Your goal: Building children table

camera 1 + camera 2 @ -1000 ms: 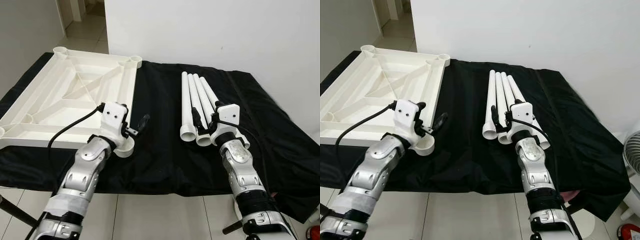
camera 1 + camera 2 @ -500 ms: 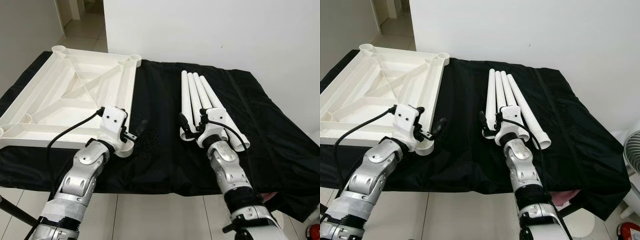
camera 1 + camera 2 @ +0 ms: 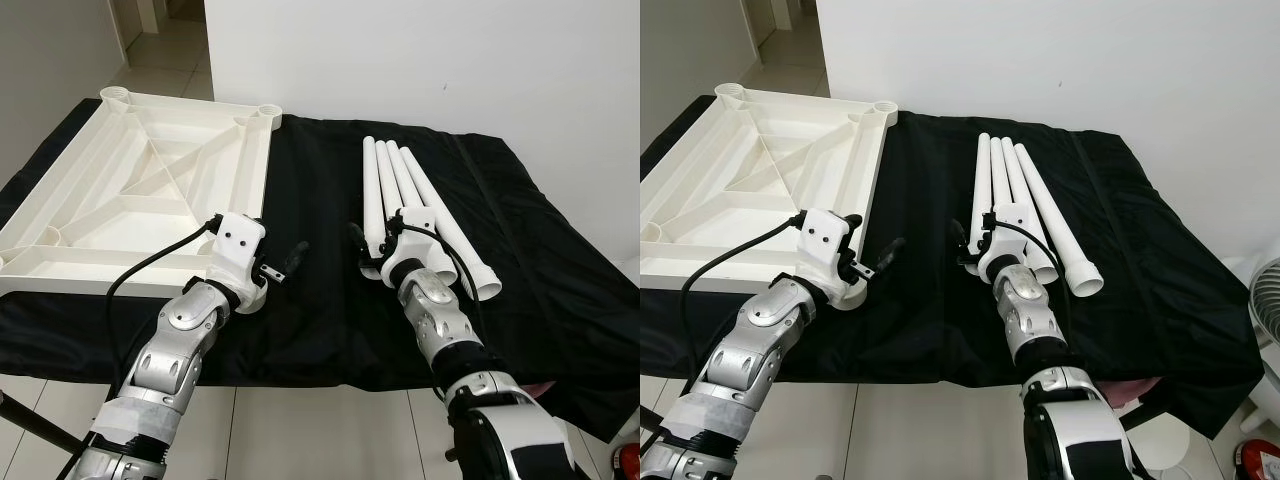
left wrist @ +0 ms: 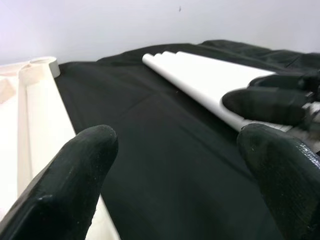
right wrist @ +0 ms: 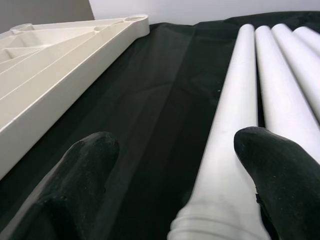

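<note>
Though flared ends near, legs [image 3: 400, 190] lengthwise, wallward.

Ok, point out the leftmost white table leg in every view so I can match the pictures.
Left eye view: leftmost table leg, just ahead of the right pincer.
Right eye view: same leg, at the left edge of the bundle.
Left wrist view: the nearest white tube, beyond the black fingers.
Right wrist view: the tube running between the fingertips.
Shared landmark: the upturned tabletop.
</note>
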